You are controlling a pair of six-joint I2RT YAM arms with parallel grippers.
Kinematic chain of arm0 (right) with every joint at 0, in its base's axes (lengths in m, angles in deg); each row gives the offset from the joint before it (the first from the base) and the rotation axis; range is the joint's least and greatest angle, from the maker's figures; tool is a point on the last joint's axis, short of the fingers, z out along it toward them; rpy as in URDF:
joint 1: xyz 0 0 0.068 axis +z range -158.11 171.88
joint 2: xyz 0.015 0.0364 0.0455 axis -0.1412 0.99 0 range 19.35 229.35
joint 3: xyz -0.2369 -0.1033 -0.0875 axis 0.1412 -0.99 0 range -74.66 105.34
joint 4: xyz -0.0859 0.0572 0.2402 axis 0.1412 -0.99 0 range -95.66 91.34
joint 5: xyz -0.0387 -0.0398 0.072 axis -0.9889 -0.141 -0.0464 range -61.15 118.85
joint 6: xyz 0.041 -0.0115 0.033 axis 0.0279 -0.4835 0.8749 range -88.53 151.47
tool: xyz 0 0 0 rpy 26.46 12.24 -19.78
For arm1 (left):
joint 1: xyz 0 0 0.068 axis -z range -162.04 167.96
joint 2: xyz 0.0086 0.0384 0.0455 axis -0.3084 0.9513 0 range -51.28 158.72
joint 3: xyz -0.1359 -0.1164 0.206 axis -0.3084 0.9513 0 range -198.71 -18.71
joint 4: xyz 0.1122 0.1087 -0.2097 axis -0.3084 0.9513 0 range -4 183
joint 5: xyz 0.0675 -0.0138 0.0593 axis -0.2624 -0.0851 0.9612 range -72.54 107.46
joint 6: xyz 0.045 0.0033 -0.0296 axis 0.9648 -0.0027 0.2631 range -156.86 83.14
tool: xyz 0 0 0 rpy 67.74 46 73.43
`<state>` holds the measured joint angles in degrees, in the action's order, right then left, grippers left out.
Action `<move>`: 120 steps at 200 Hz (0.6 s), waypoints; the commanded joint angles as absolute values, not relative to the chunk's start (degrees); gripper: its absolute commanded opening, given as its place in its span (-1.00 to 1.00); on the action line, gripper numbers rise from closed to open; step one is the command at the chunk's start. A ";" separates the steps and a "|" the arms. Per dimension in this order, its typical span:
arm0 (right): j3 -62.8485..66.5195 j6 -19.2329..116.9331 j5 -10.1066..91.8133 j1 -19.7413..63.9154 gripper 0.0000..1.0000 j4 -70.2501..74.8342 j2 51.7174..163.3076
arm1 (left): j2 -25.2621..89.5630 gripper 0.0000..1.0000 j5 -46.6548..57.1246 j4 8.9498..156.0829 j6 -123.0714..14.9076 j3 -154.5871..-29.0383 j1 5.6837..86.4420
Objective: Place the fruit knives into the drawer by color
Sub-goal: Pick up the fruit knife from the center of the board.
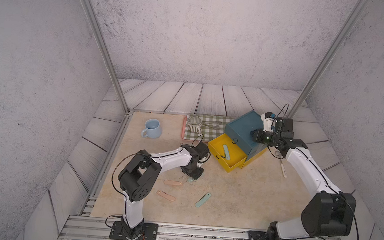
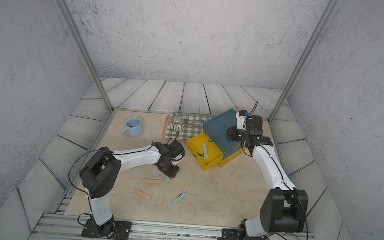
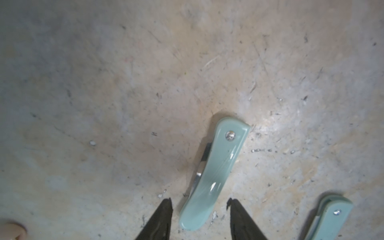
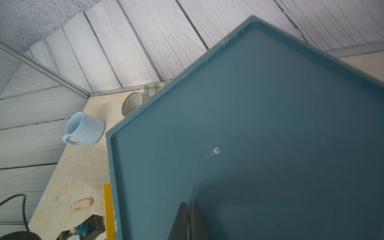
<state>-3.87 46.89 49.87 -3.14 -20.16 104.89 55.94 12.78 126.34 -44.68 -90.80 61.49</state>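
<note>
Step in hand: by my reading, picking a pale teal knife (image 3: pixel 216 172) off the worktop (image 3: pixel 104 83) with the left gripper (image 3: pixel 199 200).
Left fingers (image 3: pixel 162 220): apart, one black tip on each side of the knife's rounded end; not closed on it, nothing held.
Right fingers (image 4: pixel 180 220): pressed together and empty; the right gripper (image 4: pixel 188 204) sits low over the dark teal top of the drawer chest (image 4: pixel 259 124). Contact cannot be told.
Knives elsewhere: a stored teal knife (image 1: pixel 226 151) lies in the open yellow drawer (image 1: pixel 217 147). A far pink knife (image 1: pixel 173 182), a near pink knife (image 1: pixel 166 195) and a loose teal knife (image 1: pixel 203 199) lie flat on the worktop.
Risk, grip: the fingers straddle only the end, so closing there may let the knife pivot or squirt out. It is thin and flat, so the tips may scrape the worktop or ride over it.
Risk, blade: a strip of metal shows along one edge; a squeeze there could lever it open.
Risk, neighbour: a second teal knife (image 3: pixel 330 218) lies near; a sideways drag could knock it.
Risk, sorting: a release short of the open drawer would strike its front wall.
Left wrist view alone: the finger gap, rivet and blade edge.
Top views alone: the open drawer and the spread of knives; the wrist hides the targeted knife but for a teal sliver.
Right wrist view alone: the closed right fingers.
</note>
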 commanded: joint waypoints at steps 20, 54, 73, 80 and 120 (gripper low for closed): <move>-10.32 46.67 45.00 -2.94 -0.82 -41.99 110.80 | 59.76 -0.04 11.05 126.01 -43.89 -92.88 61.76; -10.41 46.67 45.02 -2.95 -0.82 -41.95 110.73 | 61.11 -0.11 11.57 126.29 -43.98 -93.76 61.80; -10.41 46.63 45.03 -2.93 -0.82 -41.95 110.71 | 61.95 -0.18 11.90 126.60 -44.32 -93.92 61.81; -10.41 46.68 45.00 -2.93 -0.82 -41.90 110.75 | 62.22 -0.22 12.06 126.69 -44.46 -93.93 61.80; -10.41 46.67 45.02 -2.94 -0.82 -41.82 110.71 | 63.07 -0.61 13.85 127.30 -46.12 -93.10 61.65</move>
<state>-3.96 46.89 49.87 -3.14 -20.00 104.89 60.79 12.64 125.61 -44.98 -93.49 61.49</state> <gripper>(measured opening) 0.087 0.263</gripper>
